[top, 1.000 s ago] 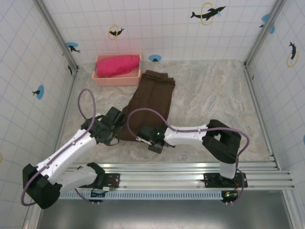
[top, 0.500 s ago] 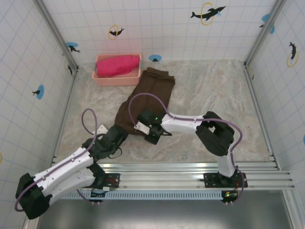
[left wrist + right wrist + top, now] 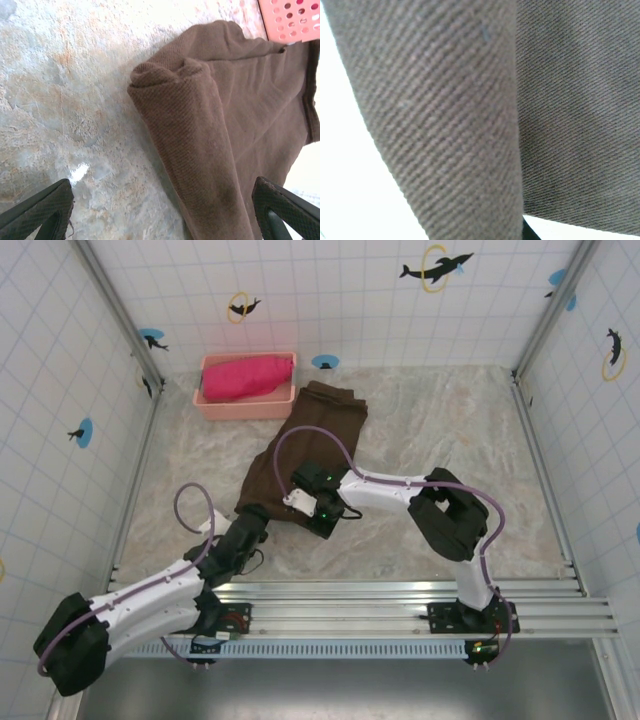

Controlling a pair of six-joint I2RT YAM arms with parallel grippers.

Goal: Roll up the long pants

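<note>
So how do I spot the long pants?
On the marbled table, find the pink plastic basket at the far left. The dark brown soft fabric pants lie beside it, stretching toward the near edge, near end rolled. They're the biggest cloth, plain brown, unlike the bright pink-red cloth inside the basket.

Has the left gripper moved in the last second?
Yes. The left gripper has moved down toward the table, jaws open, near the long pants.
</note>
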